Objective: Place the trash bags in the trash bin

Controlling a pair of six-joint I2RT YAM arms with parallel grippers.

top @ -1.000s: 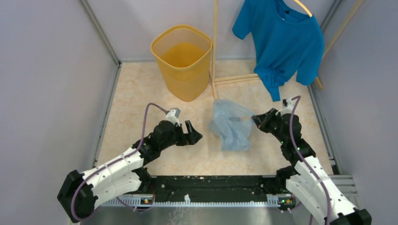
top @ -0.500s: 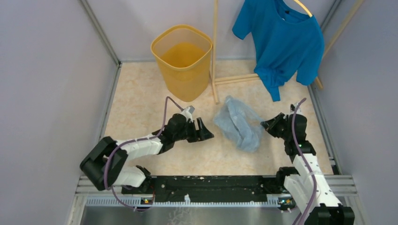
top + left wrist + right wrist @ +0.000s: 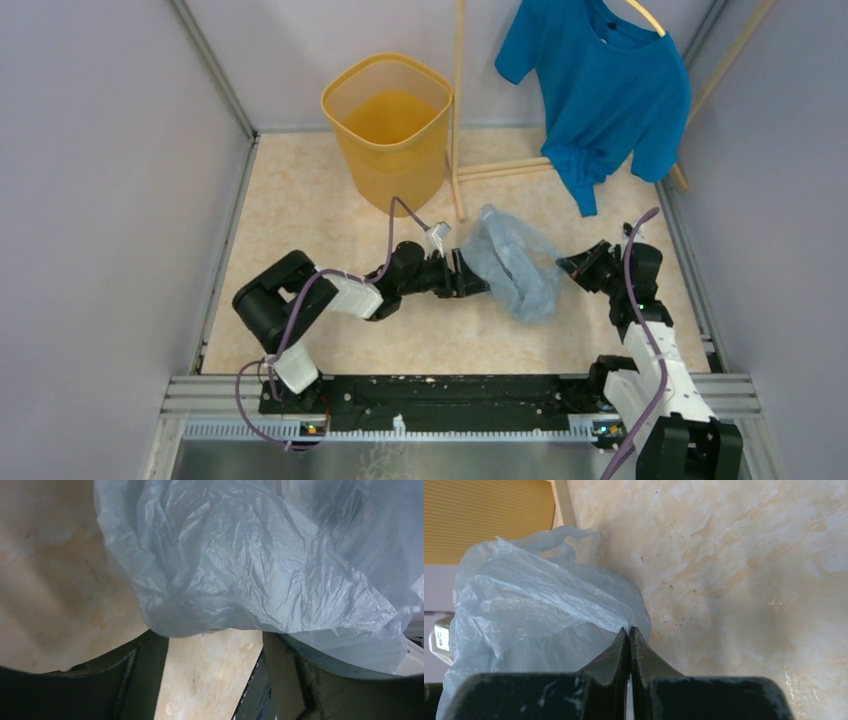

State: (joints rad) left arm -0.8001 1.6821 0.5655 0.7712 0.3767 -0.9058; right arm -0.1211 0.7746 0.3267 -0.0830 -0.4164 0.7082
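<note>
The pale blue, crinkly trash bag point(image 3: 515, 262) lies on the floor between both arms. My right gripper point(image 3: 572, 265) is shut on the bag's right edge; in the right wrist view its tips point(image 3: 628, 632) pinch the film of the bag point(image 3: 534, 605). My left gripper point(image 3: 475, 277) is open at the bag's left side. Seen from the left wrist, the bag point(image 3: 260, 565) hangs over the fingertips point(image 3: 147, 652) and bare floor shows between the jaws point(image 3: 215, 645). The yellow-orange trash bin point(image 3: 392, 130) stands upright at the back, apart from both grippers.
A bright blue T-shirt point(image 3: 600, 90) hangs on a wooden rack point(image 3: 458, 120) at the back right, one pole right beside the bin. Grey walls close in both sides. The arms' metal rail point(image 3: 450, 385) runs along the near edge.
My left arm has stretched right until its gripper reached the bag's left side, jaws narrowing a little. My right gripper drew the bag slightly right, still shut on it.
</note>
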